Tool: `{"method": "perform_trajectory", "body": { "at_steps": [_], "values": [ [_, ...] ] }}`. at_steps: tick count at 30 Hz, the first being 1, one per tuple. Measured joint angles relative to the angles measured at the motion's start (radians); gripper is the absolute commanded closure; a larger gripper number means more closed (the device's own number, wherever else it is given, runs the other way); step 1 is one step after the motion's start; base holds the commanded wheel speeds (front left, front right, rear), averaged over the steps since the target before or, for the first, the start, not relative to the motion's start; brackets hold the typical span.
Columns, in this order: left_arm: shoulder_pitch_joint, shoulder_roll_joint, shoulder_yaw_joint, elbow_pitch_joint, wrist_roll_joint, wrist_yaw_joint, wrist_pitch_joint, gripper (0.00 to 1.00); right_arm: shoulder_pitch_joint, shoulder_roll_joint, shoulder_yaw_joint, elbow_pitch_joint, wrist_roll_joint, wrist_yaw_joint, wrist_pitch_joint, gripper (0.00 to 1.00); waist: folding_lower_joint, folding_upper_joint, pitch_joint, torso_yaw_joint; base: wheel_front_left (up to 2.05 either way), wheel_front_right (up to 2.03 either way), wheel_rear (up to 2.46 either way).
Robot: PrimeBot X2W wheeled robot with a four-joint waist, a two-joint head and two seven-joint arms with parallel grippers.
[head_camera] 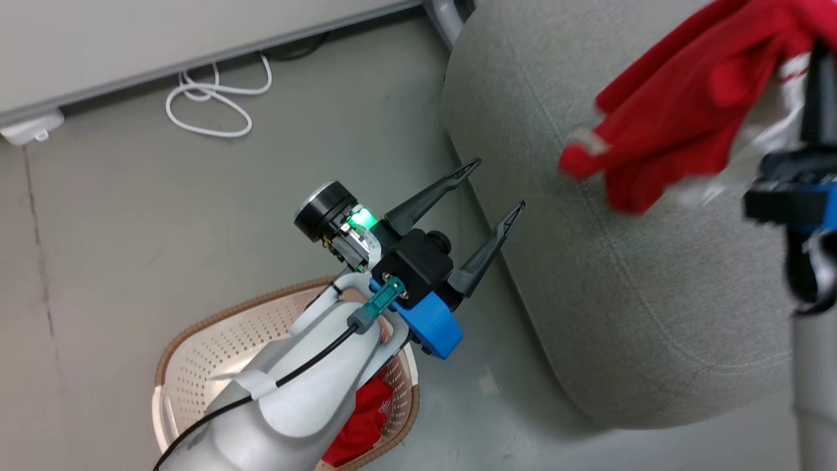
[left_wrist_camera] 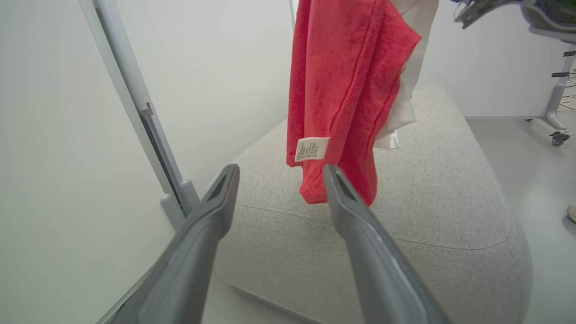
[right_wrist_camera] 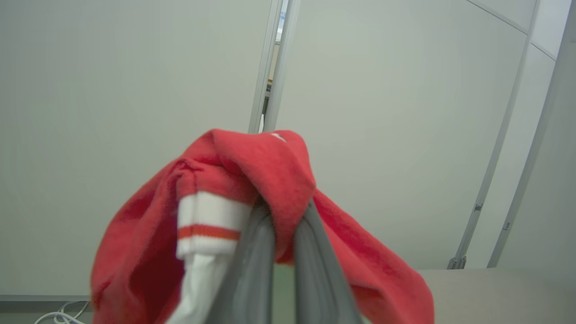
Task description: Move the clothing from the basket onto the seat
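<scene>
A bright red garment (head_camera: 680, 98) with white lining hangs in the air above the grey seat (head_camera: 588, 275), and my right gripper (right_wrist_camera: 283, 216) is shut on a fold of this clothing (right_wrist_camera: 252, 180). From the left wrist view the same garment (left_wrist_camera: 346, 90) dangles over the seat (left_wrist_camera: 427, 216) with its small white tag (left_wrist_camera: 311, 148) showing. My left gripper (head_camera: 500, 186) is open and holds nothing, hovering beside the seat's left edge, above the cream basket (head_camera: 216, 353). More red clothing (head_camera: 363, 418) lies in the basket, partly hidden by my left forearm.
A white cable (head_camera: 209, 98) lies coiled on the grey floor by the wall base at the back. A grey partition post (left_wrist_camera: 135, 103) stands left of the seat. A wheeled stand leg (left_wrist_camera: 555, 108) stands on the floor to the right of the seat.
</scene>
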Motion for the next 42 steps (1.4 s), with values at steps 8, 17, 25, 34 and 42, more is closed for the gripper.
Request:
{"method": "perform_trajectory", "body": {
  "at_steps": [8,17,25,34,42],
  "values": [
    [-0.083,0.019,-0.024,-0.004,0.017,0.0,0.006,0.0,-0.263,-0.129,-0.134,0.027,0.002,0.0,0.0,1.0,0.0,0.0,0.136,0.027,0.0,0.0,0.0],
    [-0.158,0.052,-0.059,-0.031,0.032,0.0,0.025,0.0,-0.44,-0.267,-0.26,0.134,0.01,0.0,0.0,1.0,0.0001,-0.0001,0.313,0.054,0.0,0.0,0.0],
    [-0.185,0.074,-0.068,-0.045,0.032,0.0,0.032,0.0,-0.454,-0.294,-0.255,0.412,0.015,0.0,0.0,1.0,0.0001,0.0,0.418,0.078,0.0,0.0,0.0],
    [-0.192,0.083,-0.071,-0.048,0.024,0.006,0.03,0.0,-0.38,-0.26,-0.235,0.631,0.007,0.0,0.0,1.0,0.0001,0.0,0.439,0.103,0.0,0.0,0.0],
    [-0.194,0.078,-0.071,-0.036,0.011,0.017,0.017,0.0,-0.34,-0.234,-0.233,0.609,-0.012,0.0,0.0,0.0,0.0,0.0,0.404,0.104,0.0,0.0,0.0]
  ]
}}
